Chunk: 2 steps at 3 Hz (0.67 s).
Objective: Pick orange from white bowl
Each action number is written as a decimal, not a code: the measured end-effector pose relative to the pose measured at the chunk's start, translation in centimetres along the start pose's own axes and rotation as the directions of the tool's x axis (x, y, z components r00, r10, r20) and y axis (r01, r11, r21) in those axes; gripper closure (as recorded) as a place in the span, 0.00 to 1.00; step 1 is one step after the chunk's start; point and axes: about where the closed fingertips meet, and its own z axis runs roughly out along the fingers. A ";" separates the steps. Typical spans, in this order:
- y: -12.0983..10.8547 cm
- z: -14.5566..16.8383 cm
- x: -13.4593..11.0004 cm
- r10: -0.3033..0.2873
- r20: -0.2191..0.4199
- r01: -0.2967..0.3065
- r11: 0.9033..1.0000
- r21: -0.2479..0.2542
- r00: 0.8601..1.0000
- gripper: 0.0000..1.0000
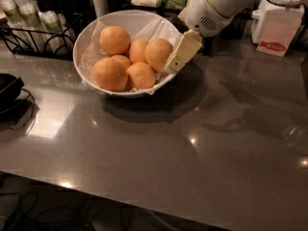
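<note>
A wide white bowl (86, 35) lined with crinkled white paper stands on the grey table at the back left. It holds several pale oranges. The orange (159, 54) at the right side of the bowl is one of the largest. My gripper (179, 56) hangs from the white arm at the top right. Its cream fingers point down and left at the bowl's right rim, right beside that orange.
A black wire rack (33, 28) with cups stands behind the bowl at the left. A white appliance with a red label (274, 25) stands at the back right. A black object (7, 88) lies at the left edge. The table's front edge runs along the bottom.
</note>
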 end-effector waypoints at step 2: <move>-0.2 2.1 -1.6 0.008 0.049 -0.007 1.000 -0.027 0.999 0.15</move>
